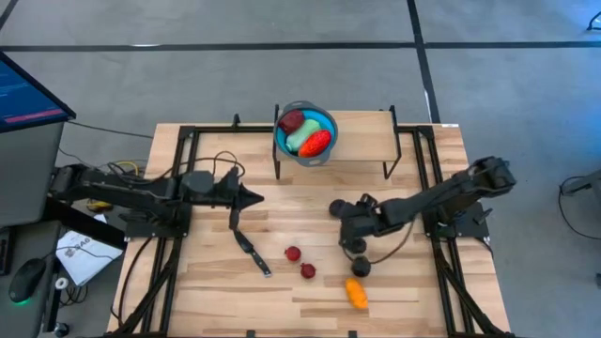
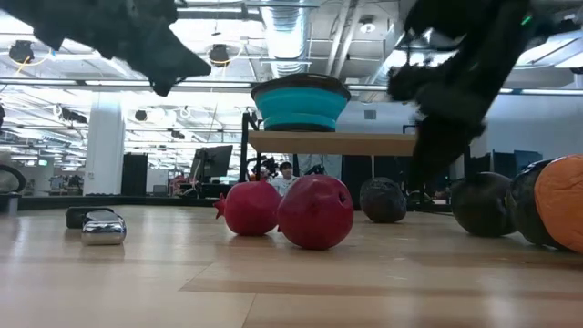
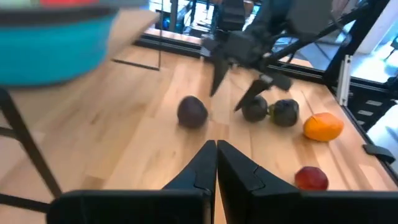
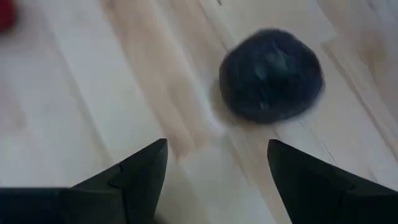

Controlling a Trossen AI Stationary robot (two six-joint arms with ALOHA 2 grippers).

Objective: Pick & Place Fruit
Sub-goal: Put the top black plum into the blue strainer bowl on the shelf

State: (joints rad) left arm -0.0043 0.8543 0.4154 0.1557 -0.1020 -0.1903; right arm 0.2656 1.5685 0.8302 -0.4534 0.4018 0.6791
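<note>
**Right gripper spread over a dark fruit, bowl part-filled**

Nearest the table's front edge lies the orange fruit (image 1: 356, 294), with bare boards around it. Just behind it sits a dark purple-black fruit (image 1: 360, 268), and to its left the two small red fruits (image 1: 293, 253) lie close together but apart. In the low view these red pieces block much of what lies behind them, and the orange one is cut off at the frame's edge.

The knife (image 1: 252, 253) lies left of the red pair, its handle end toward the front, its blade partly under the left gripper.

The right gripper (image 1: 346, 228) reaches in from the right side, wrist bent down toward the boards, fingers spread apart and holding nothing. In its own wrist view a dark round fruit (image 4: 271, 73) rests on the wood just ahead of the fingers – blurred, not touched. From above, the arm leaves the dark pieces mostly in view.

The left gripper (image 1: 255, 198) hangs level over the table's middle-left, fingers pressed together, empty.

Farthest back, on the raised shelf (image 1: 362, 127), stands the blue bowl (image 1: 326, 150) with a dark red, a pale green and a red-orange piece inside – open wood on either side.
</note>
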